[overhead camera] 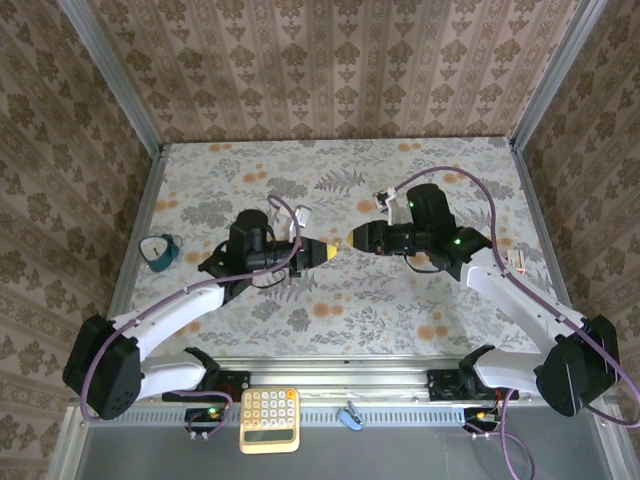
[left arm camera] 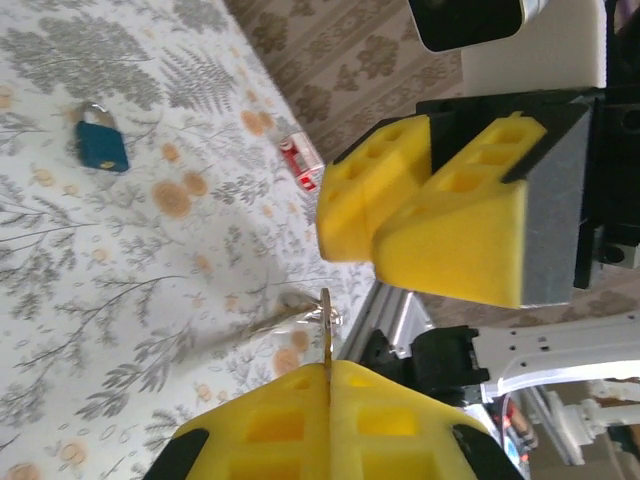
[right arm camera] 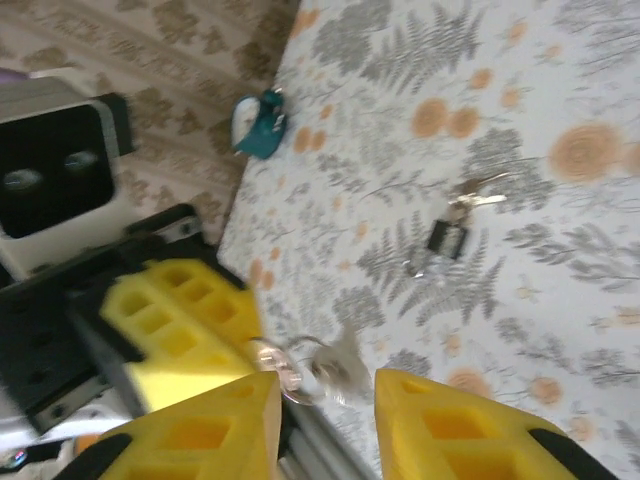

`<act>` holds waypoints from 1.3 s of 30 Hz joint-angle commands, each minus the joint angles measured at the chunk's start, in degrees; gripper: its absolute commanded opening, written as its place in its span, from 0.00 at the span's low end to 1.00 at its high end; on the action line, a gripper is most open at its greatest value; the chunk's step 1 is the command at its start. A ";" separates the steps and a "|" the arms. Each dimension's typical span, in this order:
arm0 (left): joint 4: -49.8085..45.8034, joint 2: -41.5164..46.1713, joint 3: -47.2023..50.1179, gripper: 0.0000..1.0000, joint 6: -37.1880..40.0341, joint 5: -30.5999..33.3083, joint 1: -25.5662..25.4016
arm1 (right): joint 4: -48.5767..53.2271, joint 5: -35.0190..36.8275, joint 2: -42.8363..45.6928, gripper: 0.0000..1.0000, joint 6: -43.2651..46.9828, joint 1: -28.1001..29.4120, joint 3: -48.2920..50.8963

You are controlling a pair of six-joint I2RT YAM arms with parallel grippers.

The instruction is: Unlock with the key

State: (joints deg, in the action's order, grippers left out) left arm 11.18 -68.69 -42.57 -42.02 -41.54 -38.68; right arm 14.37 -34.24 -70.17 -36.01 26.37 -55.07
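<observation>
Arms meet tip to tip mid-table — left end effector (left arm camera: 328,405) pinches key (left arm camera: 326,318), right end effector (right arm camera: 325,400) slightly parted

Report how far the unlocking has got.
Done: the key is off the table, pinched in the left gripper. In hand: the right gripper, jaws apart, sits at the key's ring. Left: the padlock lies apart on the table, no key in it.
</observation>
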 commanded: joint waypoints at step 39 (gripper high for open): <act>-15.95 -7.60 -12.85 0.00 9.59 -13.59 1.37 | -37.81 -21.38 -1.50 0.23 -13.27 -3.51 16.32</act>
State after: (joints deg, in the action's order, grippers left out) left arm -6.79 -78.19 -55.75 -32.14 -53.80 -37.19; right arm -22.61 -52.95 -73.10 -49.67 22.76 -39.59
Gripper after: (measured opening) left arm 0.065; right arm 0.230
